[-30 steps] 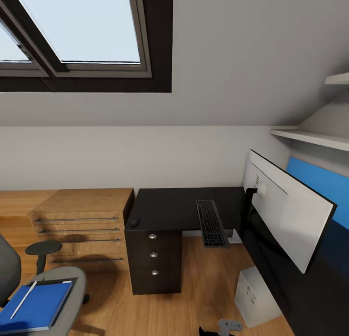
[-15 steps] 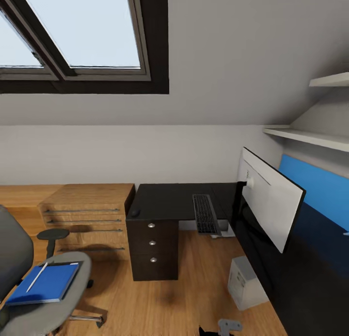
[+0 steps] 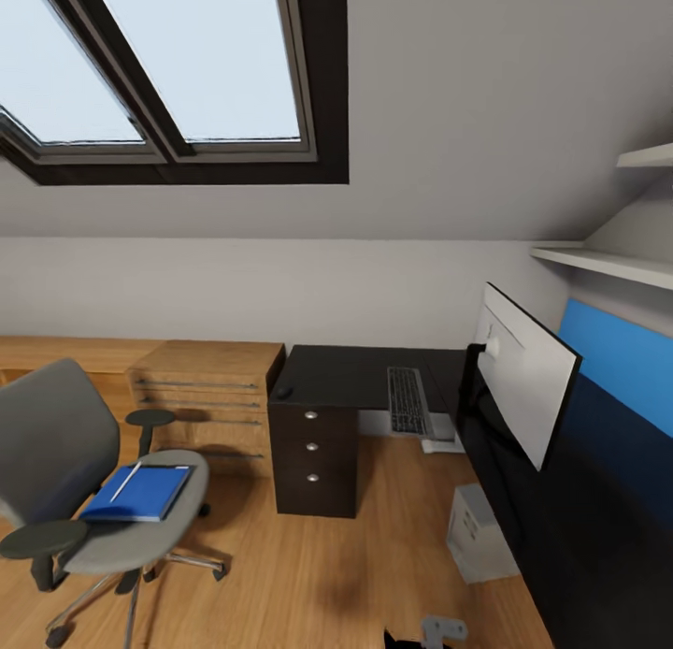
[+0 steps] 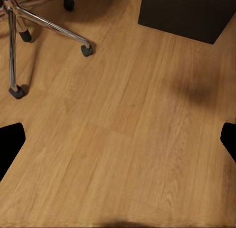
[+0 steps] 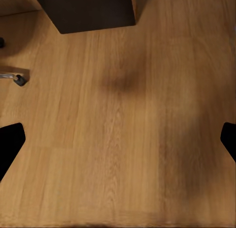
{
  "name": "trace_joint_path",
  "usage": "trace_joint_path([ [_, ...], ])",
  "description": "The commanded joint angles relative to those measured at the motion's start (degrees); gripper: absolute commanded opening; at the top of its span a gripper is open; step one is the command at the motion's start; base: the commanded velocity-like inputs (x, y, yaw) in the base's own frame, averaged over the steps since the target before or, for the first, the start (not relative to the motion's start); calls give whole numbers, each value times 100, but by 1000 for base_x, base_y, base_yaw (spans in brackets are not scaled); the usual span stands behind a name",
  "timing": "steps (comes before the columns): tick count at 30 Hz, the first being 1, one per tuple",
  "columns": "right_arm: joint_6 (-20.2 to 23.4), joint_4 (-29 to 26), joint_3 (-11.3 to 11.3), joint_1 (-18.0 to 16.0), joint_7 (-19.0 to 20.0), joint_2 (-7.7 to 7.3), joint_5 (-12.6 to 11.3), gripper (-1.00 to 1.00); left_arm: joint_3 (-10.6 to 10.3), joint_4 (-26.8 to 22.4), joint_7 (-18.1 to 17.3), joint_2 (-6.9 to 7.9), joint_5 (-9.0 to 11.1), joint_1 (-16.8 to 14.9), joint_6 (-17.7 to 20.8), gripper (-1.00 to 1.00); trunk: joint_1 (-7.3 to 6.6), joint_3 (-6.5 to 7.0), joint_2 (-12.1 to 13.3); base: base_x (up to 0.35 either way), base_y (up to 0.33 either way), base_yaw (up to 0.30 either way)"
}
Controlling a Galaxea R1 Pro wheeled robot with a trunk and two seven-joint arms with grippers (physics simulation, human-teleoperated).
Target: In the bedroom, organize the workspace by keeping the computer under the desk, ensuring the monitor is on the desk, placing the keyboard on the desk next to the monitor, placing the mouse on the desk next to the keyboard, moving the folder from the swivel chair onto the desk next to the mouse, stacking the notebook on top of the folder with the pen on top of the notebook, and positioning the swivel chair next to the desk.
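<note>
The grey swivel chair (image 3: 89,485) stands on the floor, left of the black desk (image 3: 350,376). A blue flat stack of notebook and folder (image 3: 140,493) lies on its seat, with a white pen (image 3: 124,481) on top. The keyboard (image 3: 408,401) lies on the desk near the monitor (image 3: 523,387), which stands at the right. A dark mouse (image 3: 282,393) sits at the desk's left front corner. The white computer tower (image 3: 479,534) stands on the floor under the right side. My left gripper (image 4: 118,144) and right gripper (image 5: 118,144) hang open over bare floor, holding nothing.
A wooden drawer chest (image 3: 210,395) adjoins the desk's left side. The desk's drawer block (image 3: 313,462) reaches the floor. White shelves (image 3: 608,261) hang on the right wall under a sloped ceiling with a skylight (image 3: 187,69). The chair's star base (image 4: 46,26) is near my left gripper.
The whole picture has shifted: the camera has backed away and turned left, so more of the chair now shows. The desk things keep their places. Both grippers stay open.
</note>
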Motion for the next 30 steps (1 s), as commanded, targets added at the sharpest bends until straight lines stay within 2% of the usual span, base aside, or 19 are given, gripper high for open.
trace_joint_path([
  [1,-26,10,-45,-6,46,-2,-29,100,-4,4,15,-2,10,-5,-19,100,-3,-9,-7,-319,-34,78],
  [30,-26,5,-45,-6,43,-25,-29,100,-12,4,14,-11,7,-3,-17,100,-3,-12,-7,-330,-5,11],
])
